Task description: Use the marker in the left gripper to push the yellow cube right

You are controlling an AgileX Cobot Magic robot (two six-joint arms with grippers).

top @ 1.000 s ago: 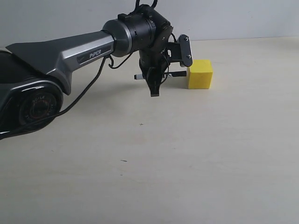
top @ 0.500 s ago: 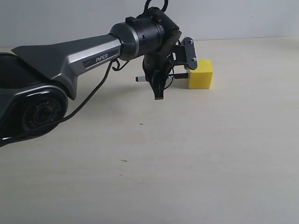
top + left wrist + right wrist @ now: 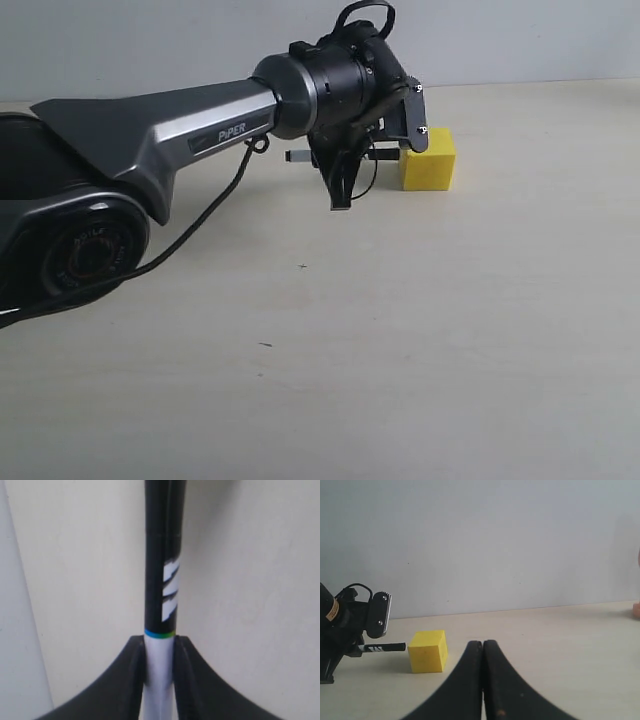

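Contact looming: black two-fingered left gripper (image 3: pixel 338 200), clamped on the slim black-capped white marker (image 3: pixel 385 647), has risen slightly. Its cap tip now meets or nearly meets the small matte yellow cube (image 3: pixel 428 160), unmoved upper right of centre.

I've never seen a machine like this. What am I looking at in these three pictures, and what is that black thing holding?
It is a robot with two arms, each ending in a two-fingered pincer. The wide picture comes from a camera standing off the arms; the other two come from cameras on each wrist. The left pincer is clamped on a marker, whose tip lies close beside a yellow cube on the pale table. The right pincer is shut and empty.
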